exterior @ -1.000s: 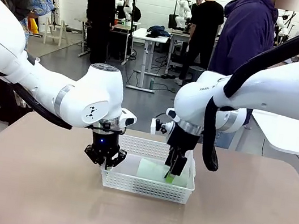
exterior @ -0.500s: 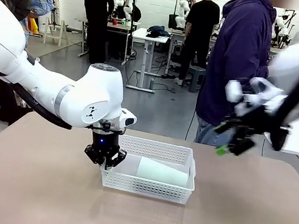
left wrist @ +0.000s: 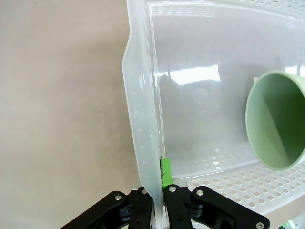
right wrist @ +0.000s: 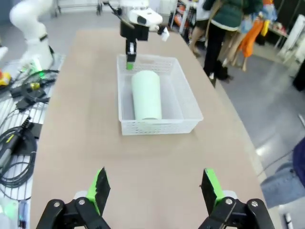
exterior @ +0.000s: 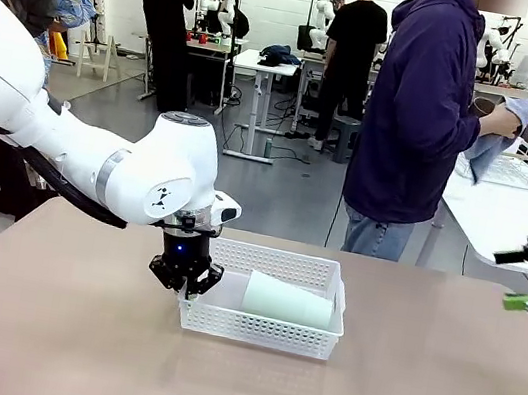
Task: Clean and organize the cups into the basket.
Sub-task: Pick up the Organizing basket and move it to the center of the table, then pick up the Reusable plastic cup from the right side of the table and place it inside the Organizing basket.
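on the bench (exterior: 67,347) the left jaws are clamped on the left end wall of the basket (exterior: 257,330), steadying it. inside, the mint cup (exterior: 289,303) lies on its side, mouth towards that wall. it looks light, stiff and smooth, apt to roll, so pinch it across the middle. the right jaws stand wide apart and empty, off to the right. beyond, a person holds a cloth (exterior: 485,151).

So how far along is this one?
Done: one mint cup lies in the basket. In hand: the left gripper is shut on the basket's wall; the right gripper hangs open, empty; the person appears to wipe a brown cup. Left: that cup goes in.
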Controlling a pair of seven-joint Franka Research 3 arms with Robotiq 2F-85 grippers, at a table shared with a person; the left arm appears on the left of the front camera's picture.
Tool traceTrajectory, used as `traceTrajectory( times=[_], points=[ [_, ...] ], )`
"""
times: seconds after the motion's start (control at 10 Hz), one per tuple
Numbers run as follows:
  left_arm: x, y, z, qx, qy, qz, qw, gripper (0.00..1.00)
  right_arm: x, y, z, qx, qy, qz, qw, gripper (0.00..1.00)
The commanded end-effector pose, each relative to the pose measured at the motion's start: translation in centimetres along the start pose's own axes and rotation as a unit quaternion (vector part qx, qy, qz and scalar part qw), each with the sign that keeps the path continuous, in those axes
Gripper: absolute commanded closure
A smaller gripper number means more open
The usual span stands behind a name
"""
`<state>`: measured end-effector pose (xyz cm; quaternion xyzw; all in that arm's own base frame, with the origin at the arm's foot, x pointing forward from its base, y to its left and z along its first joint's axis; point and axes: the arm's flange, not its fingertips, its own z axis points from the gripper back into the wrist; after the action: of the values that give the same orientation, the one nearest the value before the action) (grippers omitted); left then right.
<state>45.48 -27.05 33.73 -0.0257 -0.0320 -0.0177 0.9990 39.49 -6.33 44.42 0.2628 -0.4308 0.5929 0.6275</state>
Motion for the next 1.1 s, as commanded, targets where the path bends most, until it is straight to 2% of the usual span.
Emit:
traceTrajectory(
  times=[0.0,0.4,0.6,0.9,1.0],
  points=[
    [-0.1,0.0,-0.1,0.0,-0.002,-0.001,1.0,1.0,-2.7,-1.3,1.2,0.023,-0.031,0.011,0.999,0.0],
    [-0.1,0.0,-0.1,0.0,-0.002,-0.001,1.0,1.0,-9.3,-2.8,3.9,0.012,-0.096,-0.022,0.995,0.0],
    [-0.1,0.0,-0.1,0.0,-0.002,-0.001,1.0,1.0,-12.1,-3.6,4.2,0.009,-0.113,-0.047,0.992,0.0],
    [-0.1,0.0,-0.1,0.0,-0.002,-0.001,1.0,1.0,-12.9,-4.6,3.6,0.007,-0.117,-0.079,0.99,0.0],
    [-0.1,0.0,-0.1,0.0,-0.002,-0.001,1.0,1.0,-13.6,-3.2,4.0,0.011,-0.105,-0.07,0.992,0.0]
  ],
)
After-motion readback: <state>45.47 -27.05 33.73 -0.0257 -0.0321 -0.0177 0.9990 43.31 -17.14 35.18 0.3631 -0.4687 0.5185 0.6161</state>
